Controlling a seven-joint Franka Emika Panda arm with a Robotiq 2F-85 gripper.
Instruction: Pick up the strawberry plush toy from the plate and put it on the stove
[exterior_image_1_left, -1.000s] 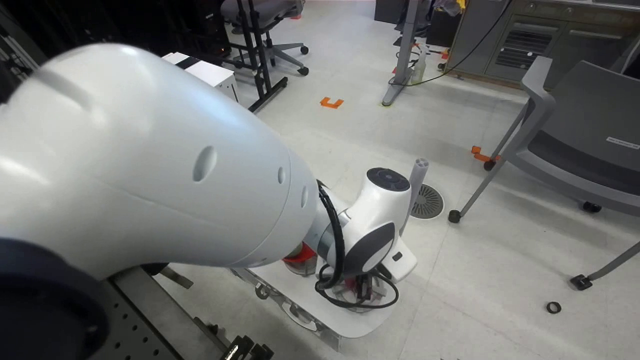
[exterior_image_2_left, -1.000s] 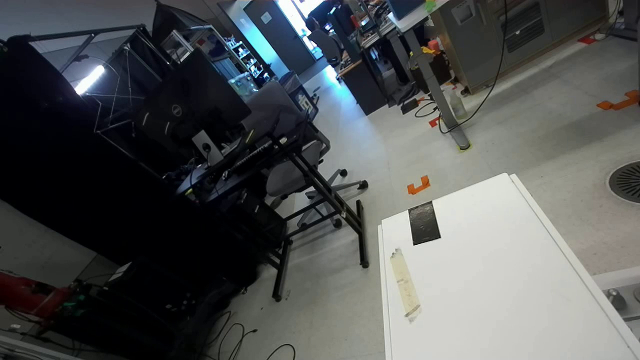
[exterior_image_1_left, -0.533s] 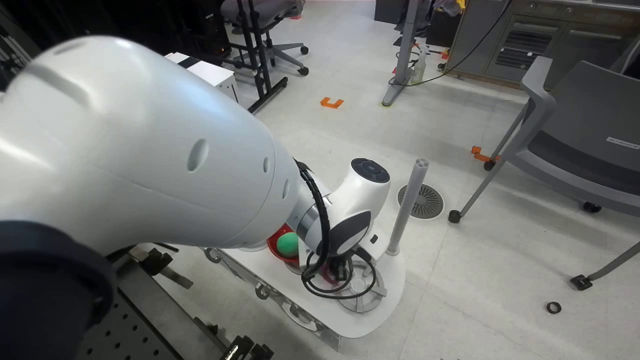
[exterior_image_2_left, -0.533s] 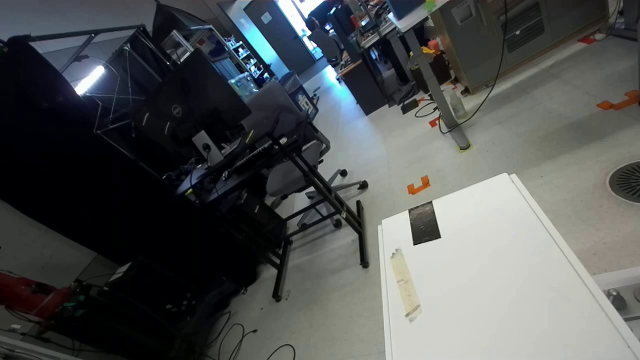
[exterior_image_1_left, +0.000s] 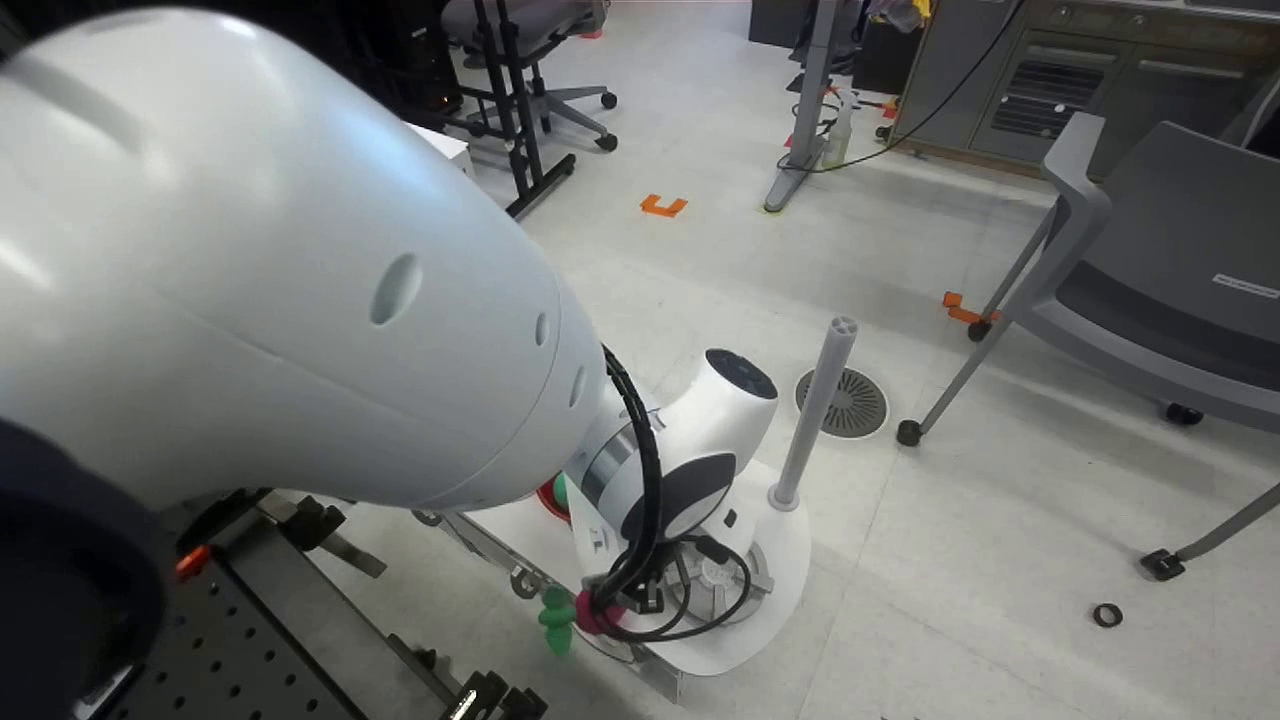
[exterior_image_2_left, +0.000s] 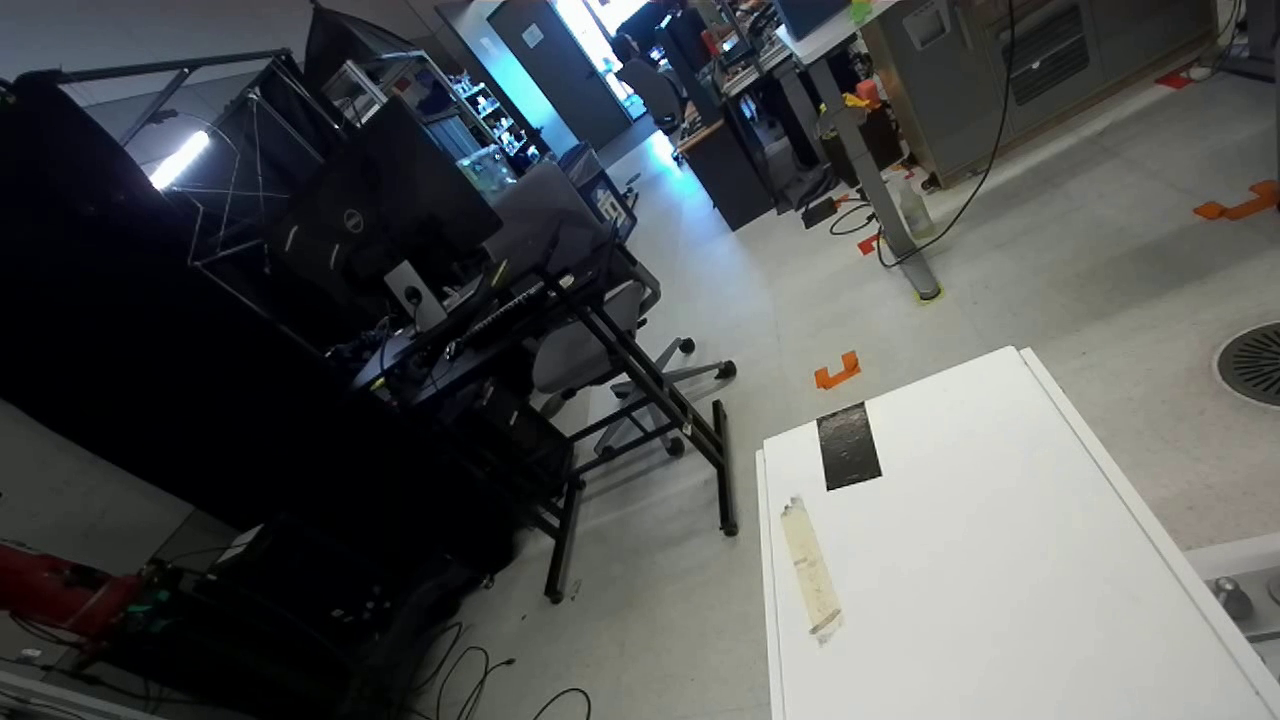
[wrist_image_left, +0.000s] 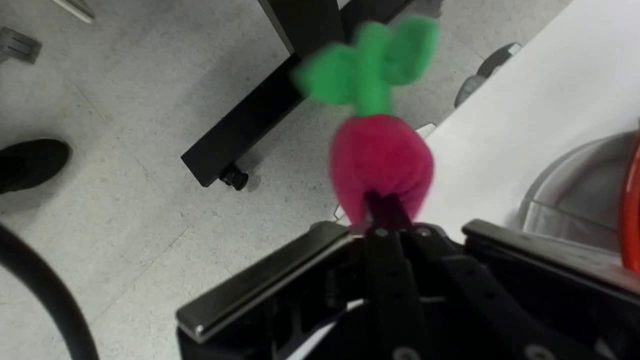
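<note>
A pale floor (exterior_image_1_left: 980, 580) runs through both exterior views. In an exterior view the white arm (exterior_image_1_left: 300, 270) fills much of the left side and a grey chair (exterior_image_1_left: 1180, 250) stands on wheels at the right. The tabletop (exterior_image_1_left: 715, 650) below the arm is white; a grey pole (exterior_image_1_left: 818, 410) rises from it on the side toward the chair. A black cable (exterior_image_1_left: 648, 470) hangs in a loop at the end of the arm.

The tool (wrist_image_left: 385, 212) is at an edge of the tabletop, fingers clenched on what they hold. The stove (exterior_image_1_left: 716, 575), a grey spoked ring, lies on the tabletop near the tool, partly covered by the cable. A red bowl (exterior_image_1_left: 550, 505) stands farther along, mostly hidden by the arm in an exterior view; the wrist view shows its rim at the right border.

The strawberry toy (wrist_image_left: 380, 155), pink-red with green leaves, is in the tool's grasp, pinched at the end away from its leaves and blurred in the wrist view. It is apart from the stove, at the tabletop's edge, with its leaves seen against the floor. How high it hangs I cannot tell. A green ball (exterior_image_1_left: 561, 490) sits in the bowl, and a black hoop (exterior_image_1_left: 1107, 615) lies on the floor near a wheel of the chair.
</note>
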